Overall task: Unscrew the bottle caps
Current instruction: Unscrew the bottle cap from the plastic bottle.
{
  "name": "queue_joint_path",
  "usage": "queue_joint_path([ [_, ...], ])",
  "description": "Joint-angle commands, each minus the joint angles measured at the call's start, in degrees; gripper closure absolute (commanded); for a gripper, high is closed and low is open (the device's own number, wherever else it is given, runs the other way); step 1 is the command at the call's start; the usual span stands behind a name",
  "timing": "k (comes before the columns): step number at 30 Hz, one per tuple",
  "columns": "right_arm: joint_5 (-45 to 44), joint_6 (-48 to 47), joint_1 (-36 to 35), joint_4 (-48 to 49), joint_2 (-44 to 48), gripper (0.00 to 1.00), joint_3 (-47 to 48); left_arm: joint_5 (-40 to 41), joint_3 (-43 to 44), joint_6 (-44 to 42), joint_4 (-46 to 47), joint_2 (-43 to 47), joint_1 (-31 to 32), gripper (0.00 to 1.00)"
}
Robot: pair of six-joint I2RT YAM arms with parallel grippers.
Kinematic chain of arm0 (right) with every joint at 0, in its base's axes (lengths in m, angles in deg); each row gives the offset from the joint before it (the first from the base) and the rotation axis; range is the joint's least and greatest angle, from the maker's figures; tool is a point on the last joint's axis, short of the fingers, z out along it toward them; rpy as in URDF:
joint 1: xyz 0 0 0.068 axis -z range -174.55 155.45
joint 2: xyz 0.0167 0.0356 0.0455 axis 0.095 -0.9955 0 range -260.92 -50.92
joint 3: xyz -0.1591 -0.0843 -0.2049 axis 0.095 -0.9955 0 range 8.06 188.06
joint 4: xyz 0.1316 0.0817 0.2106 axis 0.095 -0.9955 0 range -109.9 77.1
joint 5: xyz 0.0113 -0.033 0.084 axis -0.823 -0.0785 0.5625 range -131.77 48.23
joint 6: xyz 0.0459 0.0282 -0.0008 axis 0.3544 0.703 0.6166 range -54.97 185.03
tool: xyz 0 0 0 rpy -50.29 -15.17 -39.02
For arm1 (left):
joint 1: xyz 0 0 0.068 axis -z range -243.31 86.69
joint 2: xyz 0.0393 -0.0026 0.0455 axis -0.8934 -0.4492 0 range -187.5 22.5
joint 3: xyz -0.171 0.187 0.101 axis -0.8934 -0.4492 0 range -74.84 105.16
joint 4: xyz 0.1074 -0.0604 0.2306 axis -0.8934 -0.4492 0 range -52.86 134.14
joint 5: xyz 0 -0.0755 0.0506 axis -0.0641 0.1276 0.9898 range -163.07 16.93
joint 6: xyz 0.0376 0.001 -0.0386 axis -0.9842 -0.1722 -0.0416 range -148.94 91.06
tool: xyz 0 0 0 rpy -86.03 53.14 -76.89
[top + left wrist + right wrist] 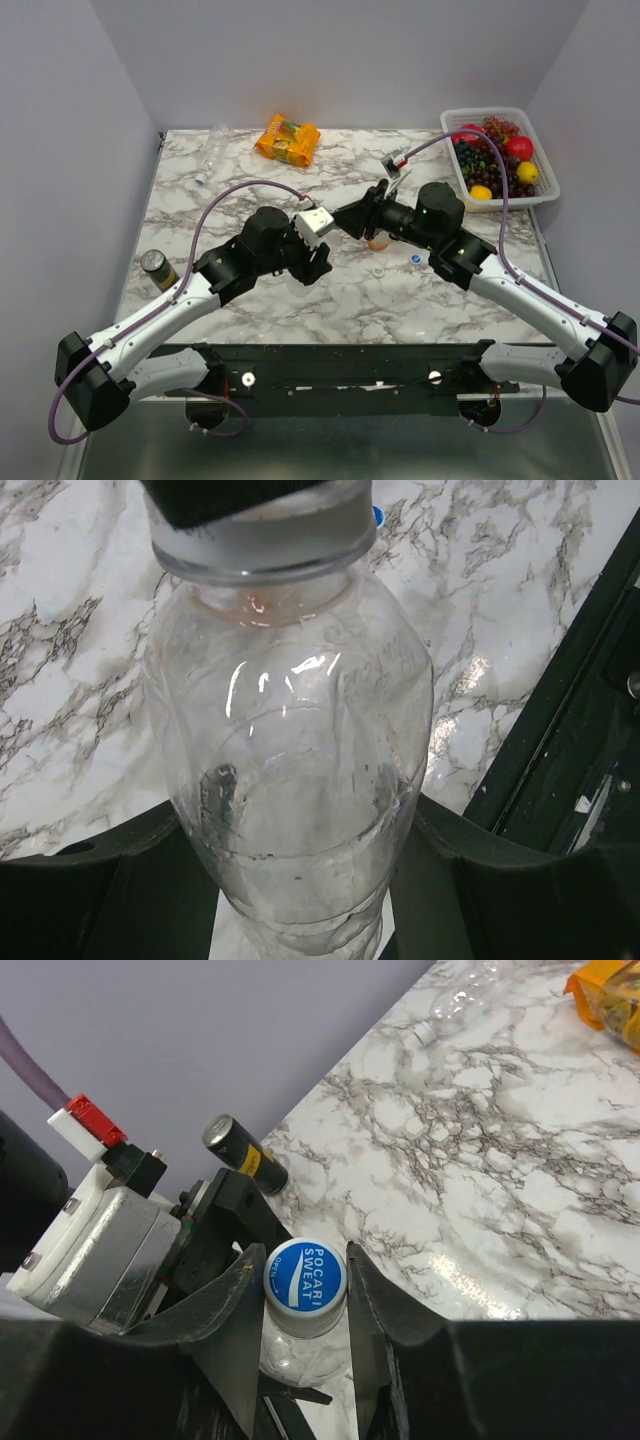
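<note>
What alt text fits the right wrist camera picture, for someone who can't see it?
The right gripper clamps a blue cap printed Pocari Sweat, screwed on a clear bottle. Behind it, on the marble table, are a dark can, a second clear bottle lying on its side, and an orange packet at the top right corner.

White marble-veined table (350,300), plain pale lilac walls (340,50) on three sides, even light.
</note>
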Motion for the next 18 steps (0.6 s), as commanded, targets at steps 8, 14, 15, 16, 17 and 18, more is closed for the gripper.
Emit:
queue_joint_path([
  [8,30.6,-7.1,4.8,1.7,1.5,0.73,0.7,-30.1,1.0,-3.1,3.7,0.9,-0.3,0.67],
  [14,43.7,-10.0,6.7,2.3,3.0,0.73,0.4,-40.4,0.7,-1.8,5.7,0.3,-1.0,0.67],
  [15,45.1,-10.4,6.8,2.4,3.5,0.72,0.3,-43.3,0.6,-1.4,6.4,0.3,-1.0,0.67],
  [16,46.4,-10.8,7.1,2.4,3.7,0.72,0.2,-45.0,0.4,-1.2,7.7,0.4,-1.3,0.67],
  [17,47.8,-11.3,7.4,2.6,3.8,0.73,-0.1,-46.6,0.1,0.4,8.4,0.3,-1.5,0.68],
  [18,48.2,-11.4,7.5,2.6,4.0,0.72,-0.3,-47.9,-0.1,0.9,9.0,0.3,-1.6,0.68],
])
